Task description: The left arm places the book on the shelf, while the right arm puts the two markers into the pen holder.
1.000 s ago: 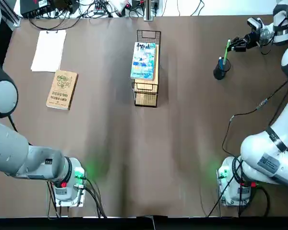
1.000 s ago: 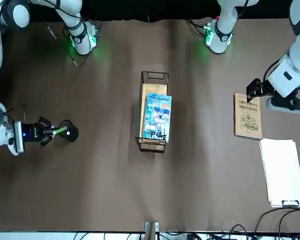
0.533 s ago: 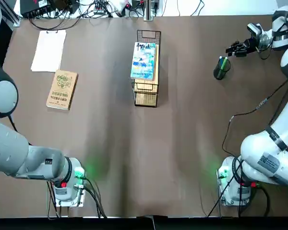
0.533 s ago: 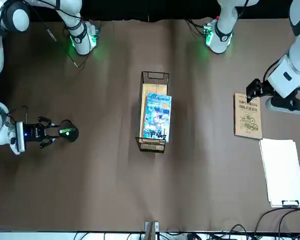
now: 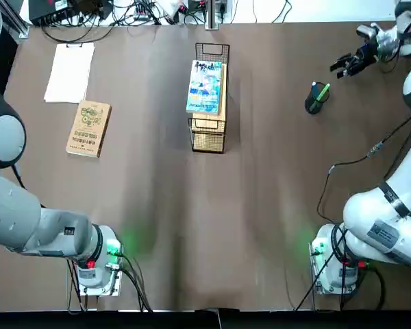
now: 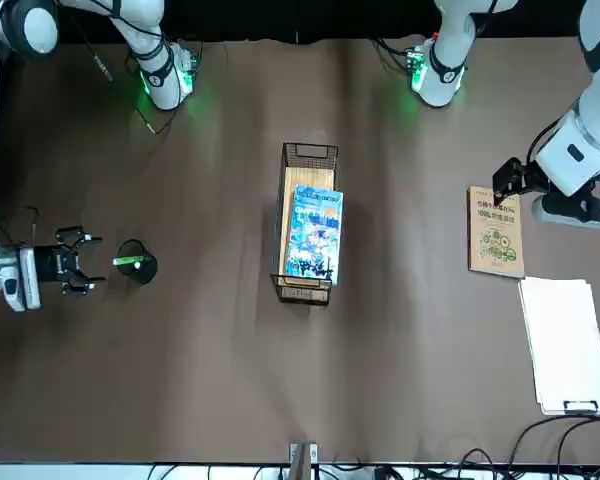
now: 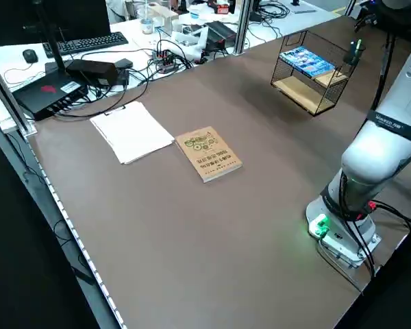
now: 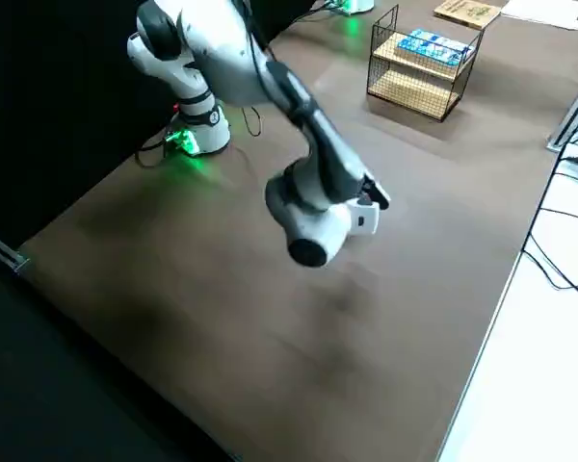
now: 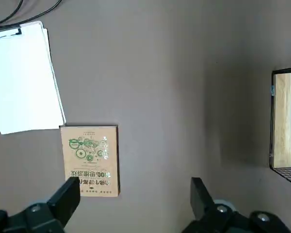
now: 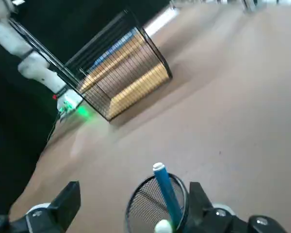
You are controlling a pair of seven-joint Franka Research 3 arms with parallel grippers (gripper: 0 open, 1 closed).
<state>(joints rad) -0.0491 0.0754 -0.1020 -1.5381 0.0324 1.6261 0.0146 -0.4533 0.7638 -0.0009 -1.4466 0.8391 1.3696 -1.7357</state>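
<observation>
The illustrated book (image 5: 205, 87) lies on the wooden-topped mesh shelf (image 5: 208, 136); both markers, blue (image 10: 168, 194) and green (image 5: 324, 92), stand in my mesh pen holder (image 5: 314, 105); my right gripper (image 5: 338, 69) is spread and empty beside it; nothing seems left.

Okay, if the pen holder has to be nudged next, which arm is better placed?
Right, I'd say: its open gripper hovers beside the pen holder, while the left gripper is across the table.

Kraft-cover book (image 5: 89, 128), white paper (image 5: 70, 72), black cables (image 5: 133, 12)
</observation>
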